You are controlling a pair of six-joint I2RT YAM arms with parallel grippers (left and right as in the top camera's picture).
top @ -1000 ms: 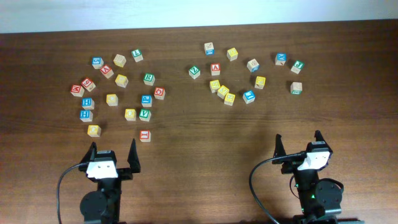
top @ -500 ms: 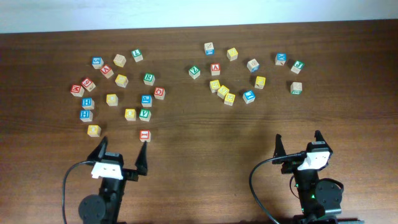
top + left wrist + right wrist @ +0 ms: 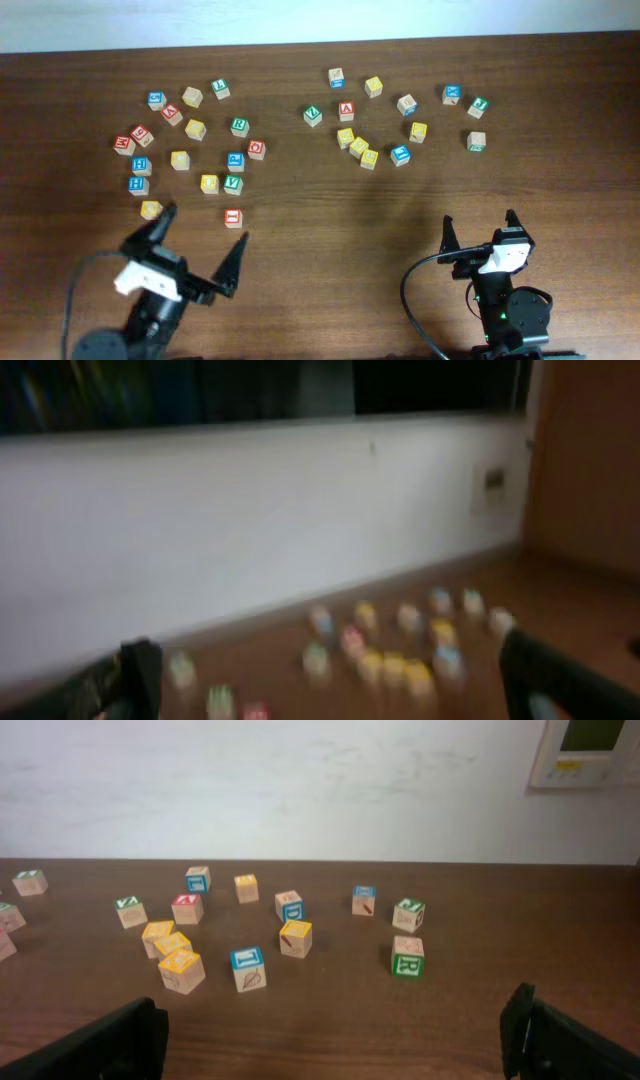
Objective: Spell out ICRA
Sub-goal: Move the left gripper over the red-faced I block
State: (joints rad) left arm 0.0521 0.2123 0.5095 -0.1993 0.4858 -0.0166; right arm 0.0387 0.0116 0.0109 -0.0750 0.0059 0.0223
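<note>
The red I cube point(image 3: 233, 216) lies alone below the left cluster, just beyond my left gripper point(image 3: 203, 230), which hangs open and empty over the table. The left wrist view is motion-blurred; the left gripper point(image 3: 330, 665) shows only its dark fingers point(image 3: 140, 675) at the edges. The red A cube point(image 3: 346, 110) point(image 3: 186, 906) sits in the right cluster. At that cluster's right edge lies the green R cube point(image 3: 476, 142) point(image 3: 407, 957). Several yellow-faced cubes lie about; I cannot read which is the C. My right gripper point(image 3: 480, 220) point(image 3: 335, 1025) stands open and empty near the front edge.
Two loose clusters of letter cubes fill the far half of the wooden table point(image 3: 330, 200), one left point(image 3: 195, 130), one right point(image 3: 400, 115). A blue-faced cube point(image 3: 248, 968) and yellow cubes point(image 3: 180, 970) lie nearest the right gripper. A white wall runs behind the table.
My left arm has lifted and swung forward and rightward, its fingers now flanking the space just before the red I cube. The right arm has not moved. No cube has shifted.
</note>
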